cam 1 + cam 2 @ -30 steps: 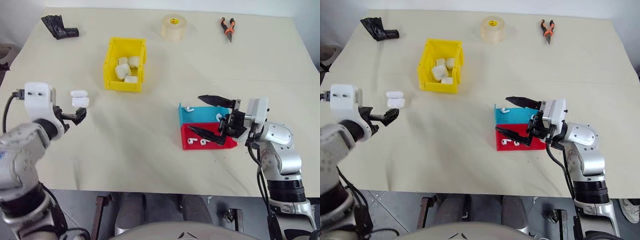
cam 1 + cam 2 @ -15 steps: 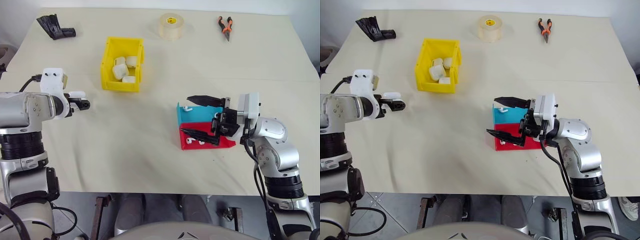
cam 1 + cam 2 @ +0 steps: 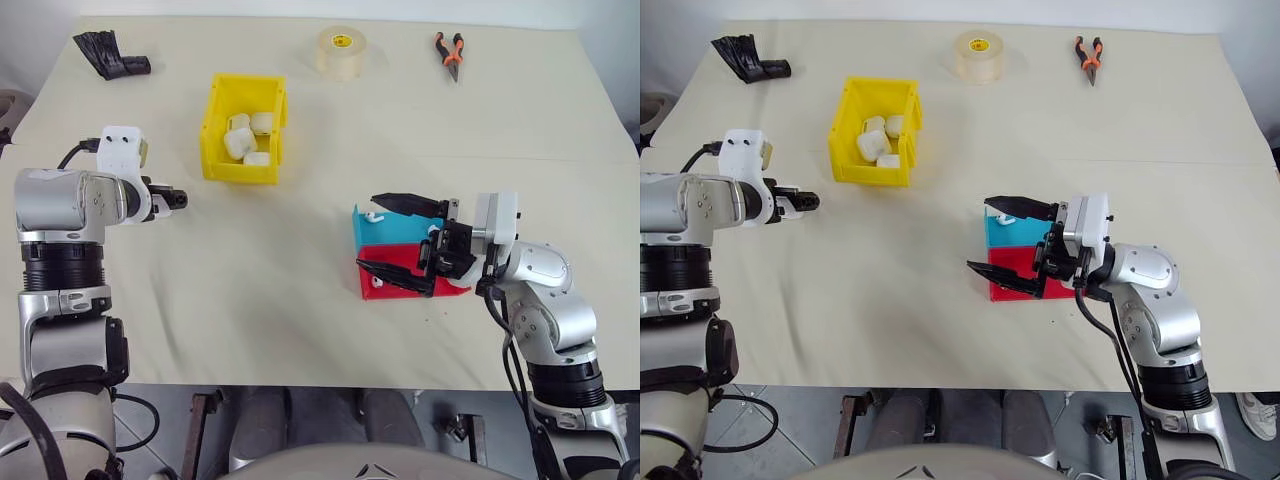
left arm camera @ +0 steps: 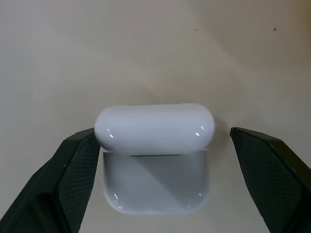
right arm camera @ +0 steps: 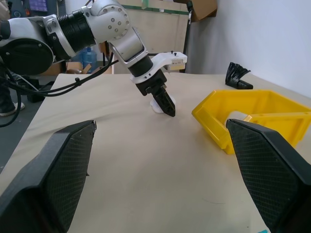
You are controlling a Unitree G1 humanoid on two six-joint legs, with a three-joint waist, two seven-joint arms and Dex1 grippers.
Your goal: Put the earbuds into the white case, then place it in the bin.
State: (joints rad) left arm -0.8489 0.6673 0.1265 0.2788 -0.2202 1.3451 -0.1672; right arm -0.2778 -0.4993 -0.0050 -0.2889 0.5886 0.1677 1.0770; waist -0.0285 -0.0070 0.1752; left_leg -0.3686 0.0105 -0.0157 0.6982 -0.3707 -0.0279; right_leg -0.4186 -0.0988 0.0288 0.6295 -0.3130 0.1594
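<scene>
The yellow bin [image 3: 245,127] sits on the cream-covered table [image 3: 300,300], and everything else can be placed from it. Several white cases lie heaped inside it, toward its near end.

Off the bin's left side, toward the robot, the left gripper [image 3: 176,200] hangs just above the cloth with its black fingers spread. In the left wrist view an open white case [image 4: 154,158] lies on the table between the two fingers [image 4: 73,170], lid raised; one finger looks close to the lid's end, the other stands apart from it, and neither is clearly pressing on it.

Well to the bin's right and nearer the robot, a blue tray [image 3: 395,227] and a red tray [image 3: 410,275] lie side by side, touching. One earbud [image 3: 376,215] rests in the blue tray at the corner nearest the bin. The right gripper [image 3: 400,236] hovers over these trays, fingers wide apart, holding nothing, pointing back toward the bin's side of the table.

Beyond the bin, at the table's far edge, are a roll of clear tape [image 3: 342,52] to its right, orange-handled pliers [image 3: 452,53] further right, and a black object [image 3: 108,52] to its left.
</scene>
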